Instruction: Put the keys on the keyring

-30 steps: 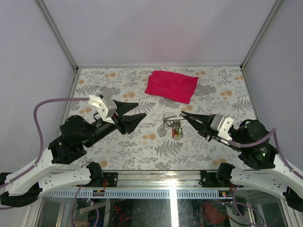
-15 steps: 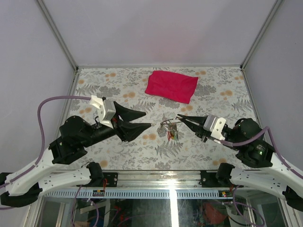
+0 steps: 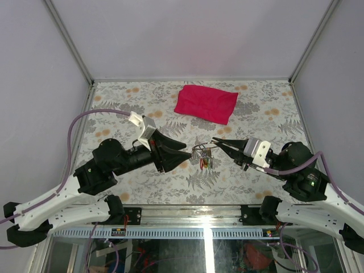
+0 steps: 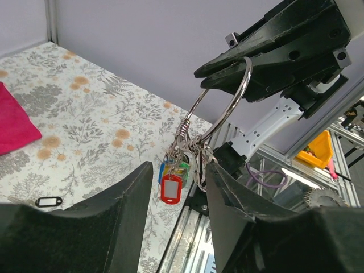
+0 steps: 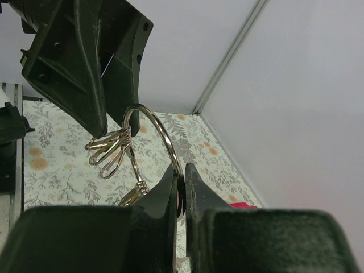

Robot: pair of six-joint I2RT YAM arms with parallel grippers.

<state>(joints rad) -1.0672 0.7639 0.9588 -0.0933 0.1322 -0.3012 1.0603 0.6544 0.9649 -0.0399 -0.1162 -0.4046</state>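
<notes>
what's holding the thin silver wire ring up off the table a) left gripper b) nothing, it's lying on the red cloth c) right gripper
c: the right gripper is pinched shut on the thin silver wire ring, tagged keys dangling below; the left gripper is open.

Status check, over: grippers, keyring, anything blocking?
Right gripper shut on the keyring, held off the table. Left gripper open, near the hanging keys. One black tag lying loose. Nothing blocking.
</notes>
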